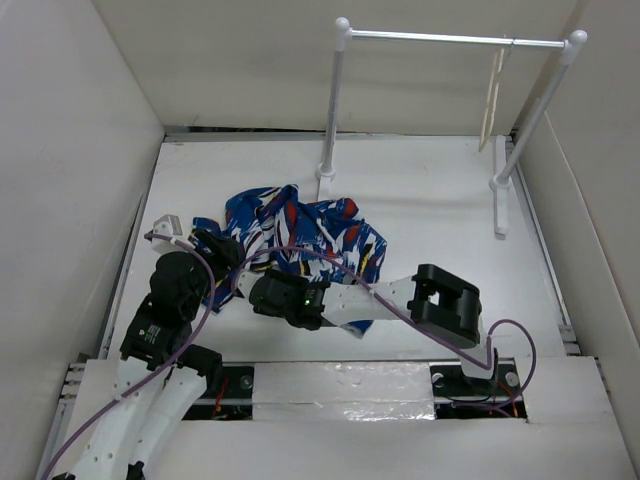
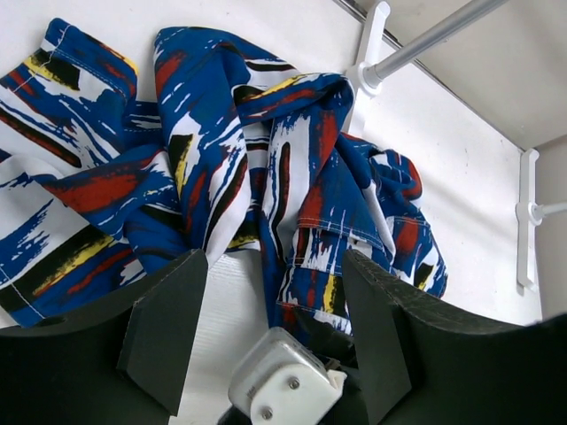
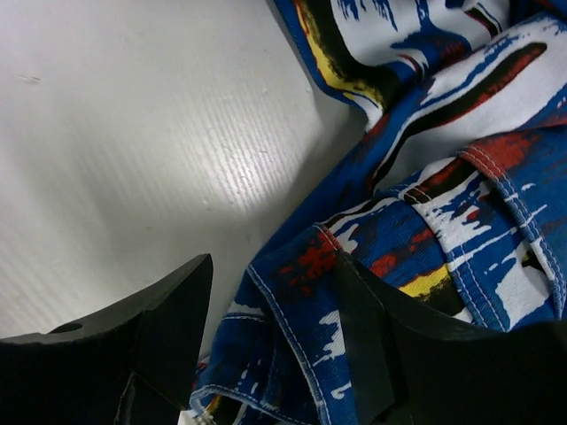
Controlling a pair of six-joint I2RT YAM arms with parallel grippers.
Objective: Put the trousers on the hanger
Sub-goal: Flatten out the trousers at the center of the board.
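Currently we note trousers (image 1: 290, 235) crumpled on the surface (image 1: 430, 200), left of centre. Left gripper (image 2: 273, 274) and right gripper (image 3: 270, 274) both gape open over the cloth. Hanger (image 1: 492, 100) hangs from the rack rail (image 1: 440, 39).

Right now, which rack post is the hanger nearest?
The right post; the hanger hangs off the rail beside it, far from the left post.
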